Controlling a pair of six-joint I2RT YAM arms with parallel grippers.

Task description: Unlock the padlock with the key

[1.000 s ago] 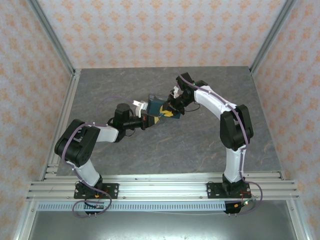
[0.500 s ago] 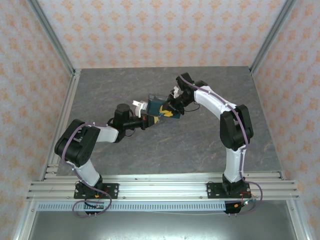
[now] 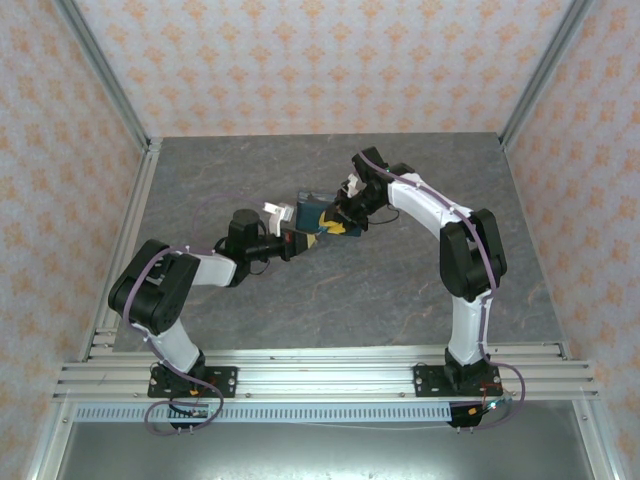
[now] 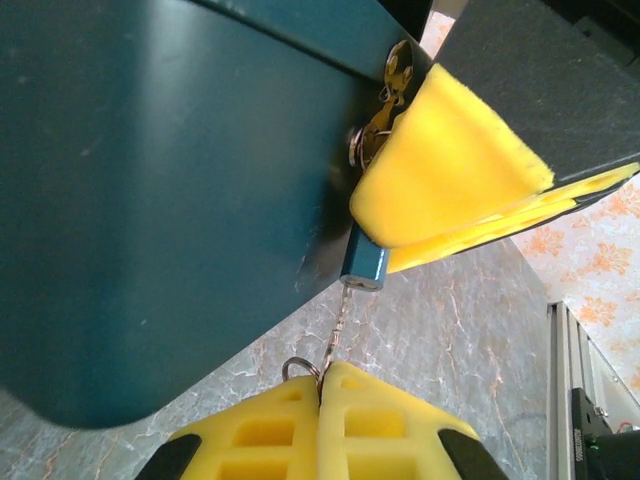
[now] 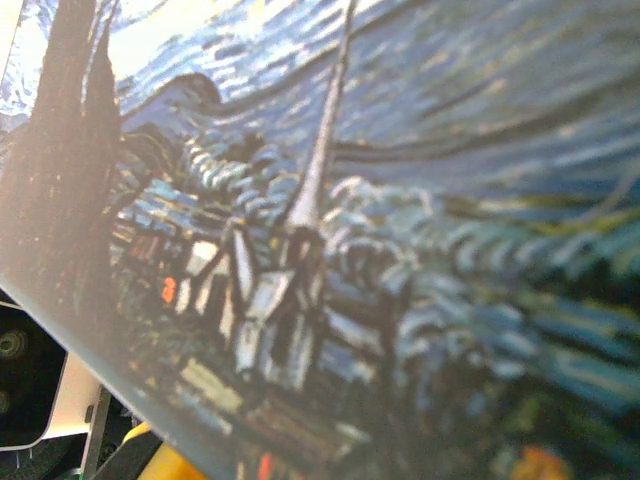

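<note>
My left pincer (image 4: 322, 388), pads pressed together at bottom centre, pinches the key (image 4: 338, 322), which reaches up to the padlock (image 4: 364, 266) mid-frame. Both look tiny, stiff and slippery, so I judge a flat grip on the key's head is best. My right pincer (image 3: 340, 218) is nearly shut.

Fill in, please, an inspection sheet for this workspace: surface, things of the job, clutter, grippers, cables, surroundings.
Surface: grey marbled table top, no spill seen.
Job's things: padlock sits at the tin's edge below the metal hasp, its top hidden; key runs from its underside down to the left gripper.
Clutter: nothing seen; the Starry Night tin is between the two grippers.
Grippers: left gripper, jaws shut on the key. Right gripper at the tin, its yellow pad against the padlock; jaws nearly shut.
Cables: purple cables lie along both arms.
Surroundings: patterned walls, aluminium rails.
</note>
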